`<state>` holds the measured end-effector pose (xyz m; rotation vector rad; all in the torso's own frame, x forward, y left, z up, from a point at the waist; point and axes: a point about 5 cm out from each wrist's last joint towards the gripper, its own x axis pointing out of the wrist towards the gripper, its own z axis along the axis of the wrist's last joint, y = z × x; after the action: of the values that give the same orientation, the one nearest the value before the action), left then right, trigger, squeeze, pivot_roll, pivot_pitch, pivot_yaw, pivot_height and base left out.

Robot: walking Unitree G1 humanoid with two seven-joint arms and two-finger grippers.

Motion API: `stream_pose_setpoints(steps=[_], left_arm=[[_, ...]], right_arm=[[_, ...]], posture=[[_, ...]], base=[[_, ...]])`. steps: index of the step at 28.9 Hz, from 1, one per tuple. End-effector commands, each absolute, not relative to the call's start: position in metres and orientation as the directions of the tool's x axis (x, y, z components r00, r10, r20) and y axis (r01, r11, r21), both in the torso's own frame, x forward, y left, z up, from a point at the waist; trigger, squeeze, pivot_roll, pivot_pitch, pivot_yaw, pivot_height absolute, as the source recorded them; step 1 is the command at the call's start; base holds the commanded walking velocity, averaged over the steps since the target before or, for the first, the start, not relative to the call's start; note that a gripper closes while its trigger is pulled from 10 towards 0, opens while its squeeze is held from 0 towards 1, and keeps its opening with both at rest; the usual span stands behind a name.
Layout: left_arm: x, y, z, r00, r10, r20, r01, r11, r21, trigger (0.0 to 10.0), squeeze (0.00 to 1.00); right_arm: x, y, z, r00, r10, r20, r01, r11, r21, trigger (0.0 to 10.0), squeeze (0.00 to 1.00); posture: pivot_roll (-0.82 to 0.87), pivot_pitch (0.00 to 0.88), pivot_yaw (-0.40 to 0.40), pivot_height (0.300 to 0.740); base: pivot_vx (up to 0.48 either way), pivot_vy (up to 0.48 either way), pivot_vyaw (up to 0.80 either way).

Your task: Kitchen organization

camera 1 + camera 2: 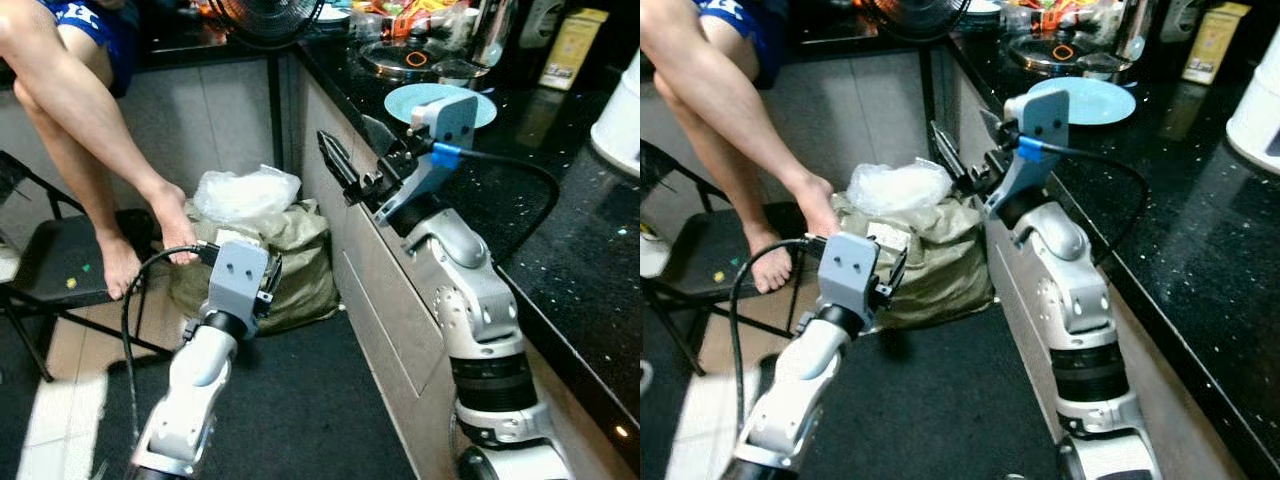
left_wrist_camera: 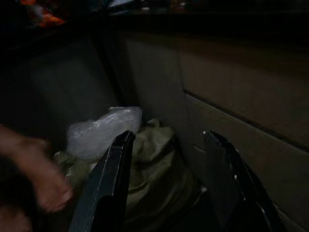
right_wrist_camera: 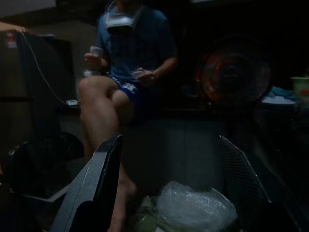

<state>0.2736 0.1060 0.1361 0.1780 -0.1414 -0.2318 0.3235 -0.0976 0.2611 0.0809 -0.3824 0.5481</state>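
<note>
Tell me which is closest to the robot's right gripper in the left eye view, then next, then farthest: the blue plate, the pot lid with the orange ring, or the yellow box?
From the right gripper, its fingers open:
1. Blue plate, on the black counter just beyond it.
2. Pot lid, farther back on the counter.
3. Yellow box, at the far right corner.

1. The black speckled table [image 1: 560, 250] is running along the robot's three o'clock side toward one o'clock.
2. A light blue plate [image 1: 408, 101] is lying flat on it at about one o'clock.
3. Beyond the plate, a glass pan lid [image 1: 400, 58] is resting.
4. The floor [image 1: 300, 410] is carrying an olive sack [image 1: 300, 270] at twelve o'clock, with a clear plastic bag [image 1: 245, 192] sitting on top.
5. A black folding chair [image 1: 55, 265] is standing at ten o'clock.
</note>
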Motion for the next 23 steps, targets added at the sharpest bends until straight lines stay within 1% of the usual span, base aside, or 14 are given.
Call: stream_pose_setpoints(steps=[1, 8, 23], left_arm=[[0.2732, 0.1078, 0.1342, 0.965, -0.239, 0.105, 0.217, 0.958, 0.190, 10.0, 0.00], [0.2723, 0.1073, 0.1344, 0.965, -0.243, 0.103, 0.221, 0.957, 0.190, 10.0, 0.00], [0.2718, 0.1073, 0.1348, 0.965, -0.244, 0.100, 0.222, 0.957, 0.189, 10.0, 0.00]], right_arm=[[0.3231, -0.0963, 0.2638, 0.782, 0.496, 0.377, -0.524, 0.851, -0.032, 10.0, 0.00], [0.3229, -0.0919, 0.2580, 0.789, 0.511, 0.340, -0.530, 0.847, -0.042, 10.0, 0.00], [0.3217, -0.0888, 0.2571, 0.786, 0.522, 0.330, -0.540, 0.840, -0.042, 10.0, 0.00]], posture=[[0.00, 0.000, -0.006, 0.736], [0.00, 0.000, -0.001, 0.736], [0.00, 0.000, -0.001, 0.736]], base=[[0.322, 0.000, 0.00], [0.326, 0.000, 0.00], [0.326, 0.000, 0.00]])
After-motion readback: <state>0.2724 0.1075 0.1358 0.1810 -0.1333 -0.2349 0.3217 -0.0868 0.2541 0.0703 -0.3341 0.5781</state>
